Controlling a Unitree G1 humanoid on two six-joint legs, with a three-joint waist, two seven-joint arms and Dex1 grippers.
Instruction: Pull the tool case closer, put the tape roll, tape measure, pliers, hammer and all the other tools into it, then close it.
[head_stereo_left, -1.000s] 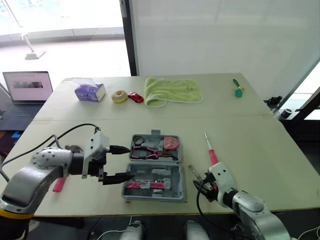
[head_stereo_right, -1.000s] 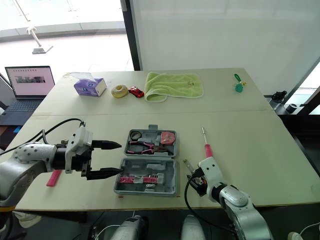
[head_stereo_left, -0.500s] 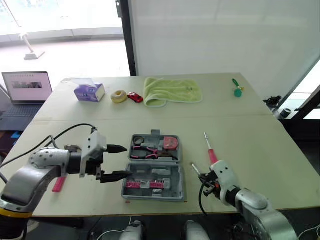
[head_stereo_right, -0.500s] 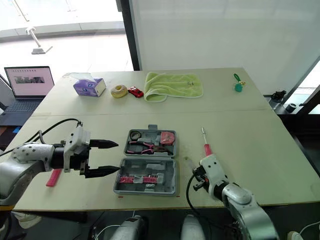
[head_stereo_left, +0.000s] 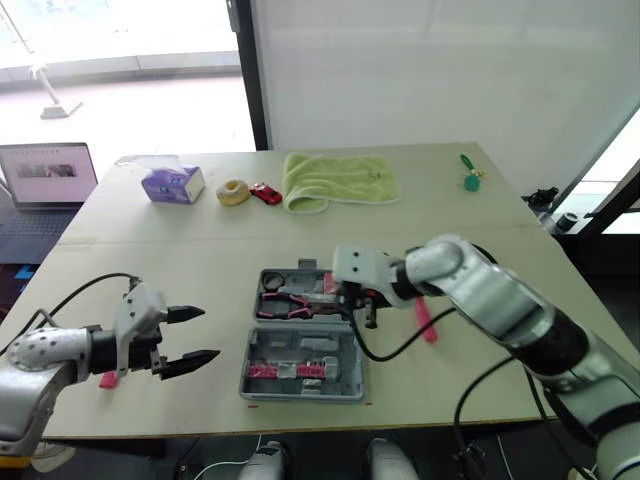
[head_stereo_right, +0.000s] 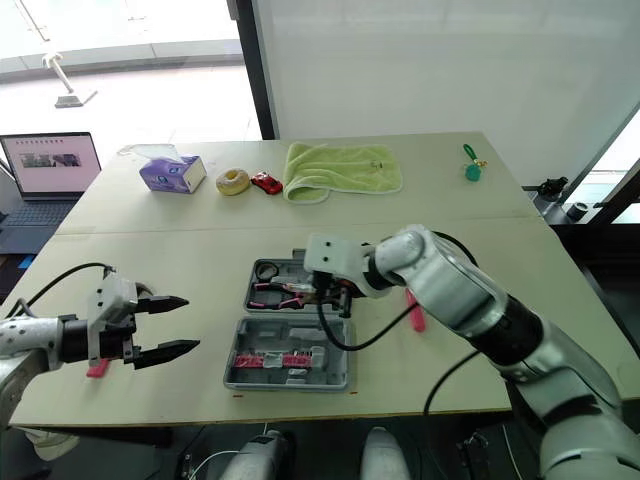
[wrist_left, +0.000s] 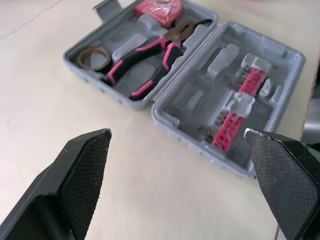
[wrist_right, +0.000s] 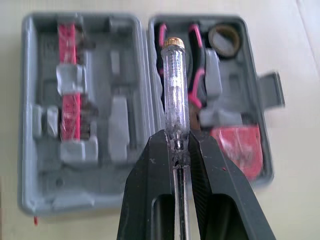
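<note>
Left eye view: noted beige table (head_stereo_left: 150, 250) across mid-frame, glass wall along the top. Found tool case (head_stereo_left: 305, 335) open at lower centre, close to the front edge, with bare tabletop on both sides. Logged left gripper (head_stereo_left: 210, 333) at lower left, spread wide, empty, apart from the case.
Left wrist view: seen inside the case, pliers (wrist_left: 142, 70) and tape roll (wrist_left: 93, 56).
Right wrist view: logged right gripper (wrist_right: 176, 140) clamped on clear tester screwdriver (wrist_right: 175, 85), above the case.

The case (wrist_left: 192, 95) is matt grey moulded plastic. The tester (wrist_right: 176, 85) has a clear glossy plastic barrel and a brassy metal cap. The left fingers (wrist_left: 87, 165) look rough and knurled. Upper centre, the towel (head_stereo_left: 340, 180) is fluffy cloth.
</note>
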